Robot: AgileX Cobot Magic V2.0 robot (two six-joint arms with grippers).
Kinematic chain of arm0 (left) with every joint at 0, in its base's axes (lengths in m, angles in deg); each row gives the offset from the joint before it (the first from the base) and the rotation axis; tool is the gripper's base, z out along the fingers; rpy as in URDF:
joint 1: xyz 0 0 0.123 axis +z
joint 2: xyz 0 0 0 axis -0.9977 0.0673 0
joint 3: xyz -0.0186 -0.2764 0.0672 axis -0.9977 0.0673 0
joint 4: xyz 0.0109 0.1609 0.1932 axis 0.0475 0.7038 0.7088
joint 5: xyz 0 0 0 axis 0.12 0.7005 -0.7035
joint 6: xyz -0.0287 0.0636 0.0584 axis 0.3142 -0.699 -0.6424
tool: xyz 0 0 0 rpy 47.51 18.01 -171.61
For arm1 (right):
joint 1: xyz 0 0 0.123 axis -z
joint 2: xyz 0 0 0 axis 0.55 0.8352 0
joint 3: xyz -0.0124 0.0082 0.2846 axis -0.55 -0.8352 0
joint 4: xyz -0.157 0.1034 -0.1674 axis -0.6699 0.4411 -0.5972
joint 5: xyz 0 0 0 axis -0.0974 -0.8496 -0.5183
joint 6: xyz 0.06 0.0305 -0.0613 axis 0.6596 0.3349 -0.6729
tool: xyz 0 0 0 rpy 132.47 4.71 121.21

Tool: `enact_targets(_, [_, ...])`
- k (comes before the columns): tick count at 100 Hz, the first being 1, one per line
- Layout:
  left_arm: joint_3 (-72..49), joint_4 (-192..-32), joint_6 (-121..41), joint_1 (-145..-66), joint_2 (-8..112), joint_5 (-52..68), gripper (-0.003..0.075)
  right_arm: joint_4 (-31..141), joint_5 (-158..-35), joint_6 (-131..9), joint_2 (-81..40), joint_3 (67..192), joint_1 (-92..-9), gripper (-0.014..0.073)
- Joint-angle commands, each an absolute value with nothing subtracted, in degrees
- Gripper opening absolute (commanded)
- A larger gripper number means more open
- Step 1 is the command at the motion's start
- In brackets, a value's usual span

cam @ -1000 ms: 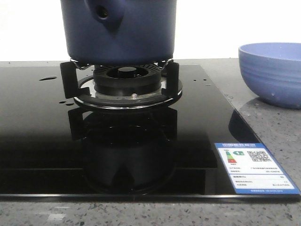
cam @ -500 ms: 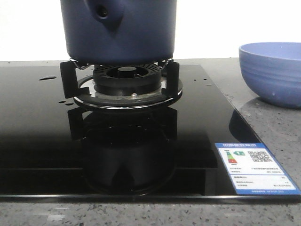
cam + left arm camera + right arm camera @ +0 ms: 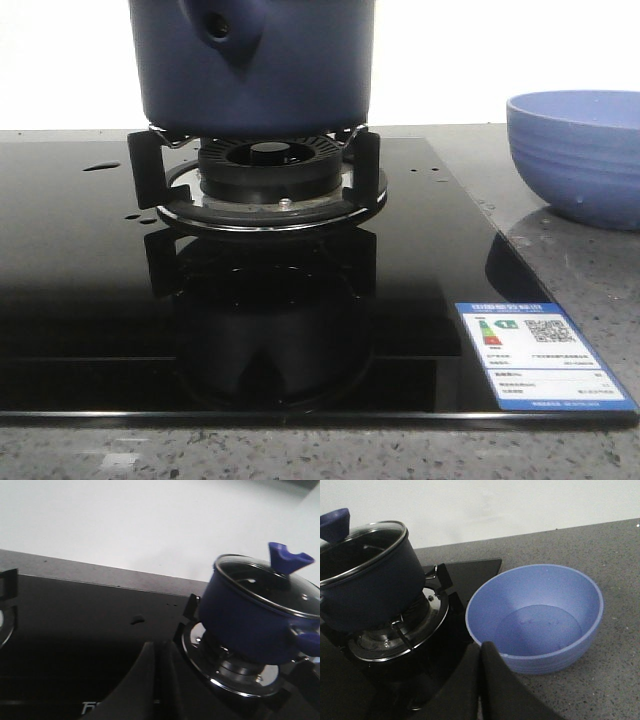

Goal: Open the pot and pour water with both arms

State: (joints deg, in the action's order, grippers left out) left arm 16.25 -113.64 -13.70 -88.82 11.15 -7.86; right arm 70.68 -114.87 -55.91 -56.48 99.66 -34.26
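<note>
Wrist views: both end effectors are being shown pressed together, empty. The pot [image 3: 260, 620], lid [image 3: 265, 587] on, is being seen ahead on the burner; a careless approach risks it being knocked off.

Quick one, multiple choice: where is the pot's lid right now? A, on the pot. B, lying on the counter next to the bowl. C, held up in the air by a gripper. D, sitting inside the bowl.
A: both wrist views show the glass lid seated on the rim of the pot, which stands on the burner; the bowl holds no lid.
</note>
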Motion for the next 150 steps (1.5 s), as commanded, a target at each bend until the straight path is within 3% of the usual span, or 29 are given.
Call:
enact_targets(1, [12.57,-119.78,-18.91,-91.59,14.60,-5.05,-0.0018,70.79,-113.33,-57.54,-52.51,103.51,-33.98,-0.0055])
enact_targets(11, [11.25,-123.22,-24.72,-95.30,17.08,-5.05,-0.0009,70.79,-113.73,-59.17,-50.73,104.86,-34.51,-0.0036])
enact_targets(18, [10.11,-125.70,-28.19,-98.10,18.75,-5.05,0.0043,70.89,-113.72,-59.94,-50.49,105.37,-34.97,0.0029])
enact_targets(23, [9.21,-127.20,-29.58,-100.01,20.13,-5.05,0.0109,70.89,-113.72,-59.94,-50.49,105.63,-35.21,0.0099])
enact_targets(39, [6.47,-131.64,-32.66,-105.78,25.73,-3.38,0.0448,71.11,-113.61,-59.94,-50.49,105.63,-35.34,0.0366])
enact_targets(46, [5.74,-133.86,-35.11,-108.20,28.73,-2.21,0.0509,71.77,-113.61,-59.94,-50.49,105.63,-35.34,0.0432])
enact_targets(68, [2.50,-137.53,-43.77,-114.48,39.05,3.13,0.0439,72.36,-113.95,-59.94,-50.49,105.63,-35.34,0.0435])
enact_targets(89, [-2.99,-137.17,-45.30,-117.74,50.36,11.36,0.0467,72.36,-115.34,-59.94,-50.49,105.63,-35.34,0.0435])
enact_targets(111, [-11.22,-137.12,-45.30,-117.74,62.01,11.54,0.0506,72.36,-115.43,-59.94,-50.49,105.63,-35.34,0.0435])
enact_targets(150, [-22.92,-137.04,-45.76,-117.74,74.91,11.54,0.0506,72.36,-115.43,-59.94,-50.49,105.63,-35.34,0.0435])
